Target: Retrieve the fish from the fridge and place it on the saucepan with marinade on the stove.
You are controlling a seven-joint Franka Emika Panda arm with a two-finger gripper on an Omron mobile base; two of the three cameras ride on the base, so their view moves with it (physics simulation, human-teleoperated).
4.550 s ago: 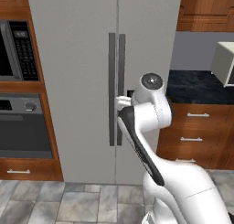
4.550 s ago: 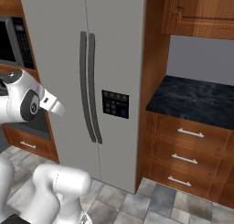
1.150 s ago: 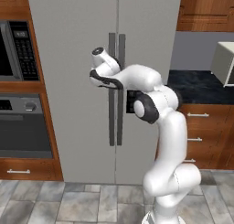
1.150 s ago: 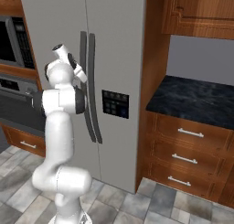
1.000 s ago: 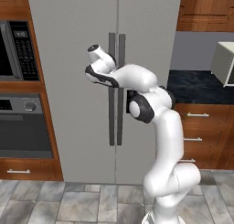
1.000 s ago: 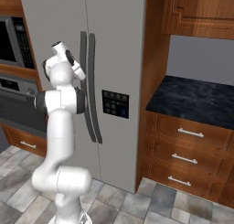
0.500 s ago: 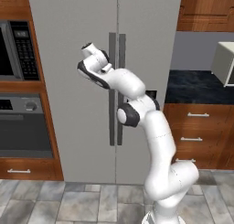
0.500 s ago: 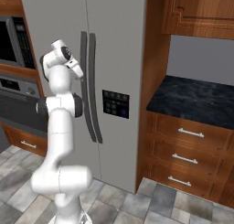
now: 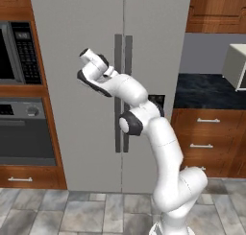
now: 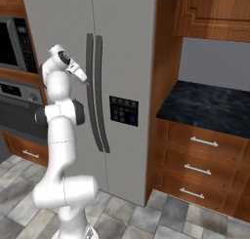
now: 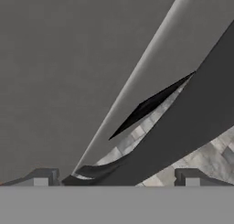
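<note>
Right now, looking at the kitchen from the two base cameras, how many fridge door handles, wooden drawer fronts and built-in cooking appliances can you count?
Dark vertical handles on the tall light-grey fridge: 2
Wooden drawer fronts with silver pulls under the dark stone counter and the oven: 4
Built-in cooking appliances, microwave above oven: 2
Total: 8

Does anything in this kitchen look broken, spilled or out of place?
Nothing stands out. The fridge has both doors shut and its dark handles straight. The robot's open hand sits by the left handle, gripping nothing. The counter shows no spills.
</note>
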